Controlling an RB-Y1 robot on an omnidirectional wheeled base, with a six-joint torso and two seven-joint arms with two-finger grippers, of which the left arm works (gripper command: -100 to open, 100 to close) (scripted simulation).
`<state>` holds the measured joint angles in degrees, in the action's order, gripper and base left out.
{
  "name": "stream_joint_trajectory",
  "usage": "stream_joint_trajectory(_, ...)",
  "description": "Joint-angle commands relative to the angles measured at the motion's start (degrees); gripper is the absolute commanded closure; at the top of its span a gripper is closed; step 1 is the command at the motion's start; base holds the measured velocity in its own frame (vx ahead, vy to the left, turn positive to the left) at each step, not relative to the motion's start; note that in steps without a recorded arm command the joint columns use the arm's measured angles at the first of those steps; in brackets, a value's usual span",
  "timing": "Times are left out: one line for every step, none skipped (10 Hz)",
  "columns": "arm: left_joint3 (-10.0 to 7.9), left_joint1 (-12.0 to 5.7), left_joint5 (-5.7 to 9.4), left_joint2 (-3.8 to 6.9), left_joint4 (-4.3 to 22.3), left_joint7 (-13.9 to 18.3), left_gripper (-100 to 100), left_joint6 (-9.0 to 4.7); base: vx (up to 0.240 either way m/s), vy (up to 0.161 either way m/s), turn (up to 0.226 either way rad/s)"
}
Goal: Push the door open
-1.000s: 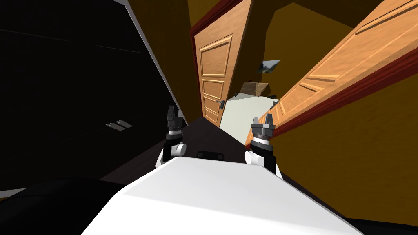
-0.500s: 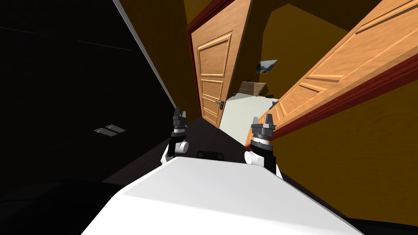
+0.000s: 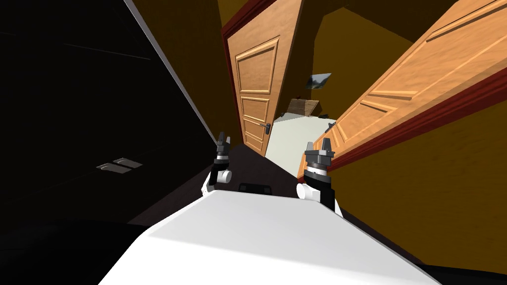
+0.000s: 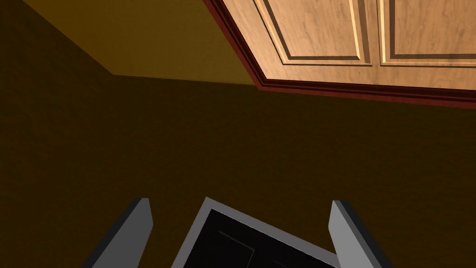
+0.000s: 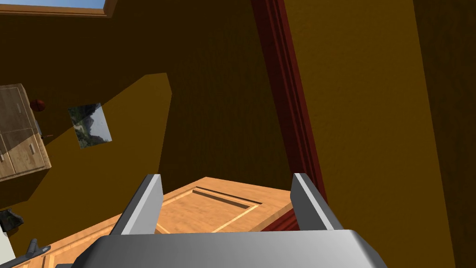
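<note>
Far door (image 3: 255, 99) ahead; near door (image 3: 421, 84) right

This is looking like a hallway in a home: ochre walls (image 3: 421, 198) are hemming a narrow passage, a panelled wooden door (image 3: 255, 89) and a second door (image 3: 411, 94) are hanging in dark red frames (image 3: 435, 115), a landscape picture (image 3: 318, 80) is hanging beyond, and a wooden cabinet (image 5: 21, 139) is standing nearby.

Our left gripper (image 3: 222, 139) and right gripper (image 3: 317, 145): dark boxes, each ringed below by a light band, above a dark forearm (image 3: 326, 197) and a white cylindrical joint (image 3: 303, 191). Our fingers (image 5: 148, 204) are thin, flat, light grey blades, dark-edged.
</note>
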<state>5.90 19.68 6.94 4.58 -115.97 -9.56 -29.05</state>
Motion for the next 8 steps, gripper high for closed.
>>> stream_joint_trajectory(0.45,-1.85,0.42,0.05,2.86,-0.12,-100,0.18,0.097,0.033,-0.072)
stream_joint_trajectory(0.77,-2.84,0.71,0.09,4.52,-0.16,-100,0.33,0.102,0.031,-0.070)
stream_joint_trajectory(1.08,-3.83,1.00,0.14,6.14,-0.20,-100,0.48,0.088,0.028,-0.069)
stream_joint_trajectory(1.40,-4.82,1.28,0.19,7.74,-0.24,-100,0.64,0.085,0.034,-0.069)
stream_joint_trajectory(1.72,-5.81,1.57,0.23,9.37,-0.28,-100,0.79,0.090,0.027,-0.076)
stream_joint_trajectory(2.05,-6.86,1.88,0.24,11.08,-0.32,-100,0.95,0.090,0.020,-0.072)
stream_joint_trajectory(2.39,-7.91,2.19,0.24,12.79,-0.37,-100,1.12,0.098,0.034,-0.090)
stream_joint_trajectory(2.72,-8.96,2.49,0.25,14.51,-0.41,-100,1.28,0.101,0.048,-0.085)
